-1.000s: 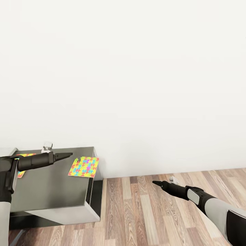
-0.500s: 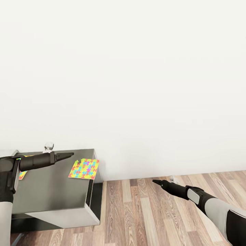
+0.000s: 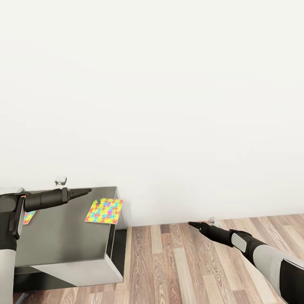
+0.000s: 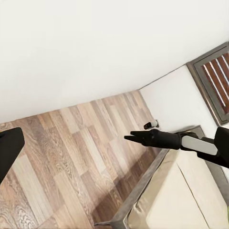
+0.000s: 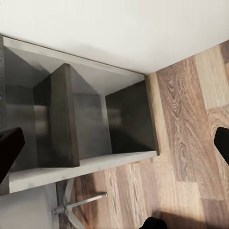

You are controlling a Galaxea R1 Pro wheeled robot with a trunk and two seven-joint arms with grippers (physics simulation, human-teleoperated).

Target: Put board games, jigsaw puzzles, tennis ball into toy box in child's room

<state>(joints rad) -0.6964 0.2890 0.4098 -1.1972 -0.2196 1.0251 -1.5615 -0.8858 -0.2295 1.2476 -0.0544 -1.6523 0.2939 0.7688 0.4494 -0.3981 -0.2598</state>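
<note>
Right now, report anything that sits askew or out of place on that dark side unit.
One jigsaw puzzle lies at the right edge of the dark grey side unit, turned at a slight angle, with its corner seeming to stick out past the rim. The second puzzle is partly hidden behind the left gripper. Nothing looks spilled or damaged.

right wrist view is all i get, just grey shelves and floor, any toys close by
Observer: Yes, one jigsaw puzzle lies on the dark side unit, at its corner near the wall.
Operator: where's the other one
Observer: A second puzzle peeks out from behind the left arm.
Operator: and the bed
Observer: The left wrist view shows the bed beyond the right gripper.
</note>
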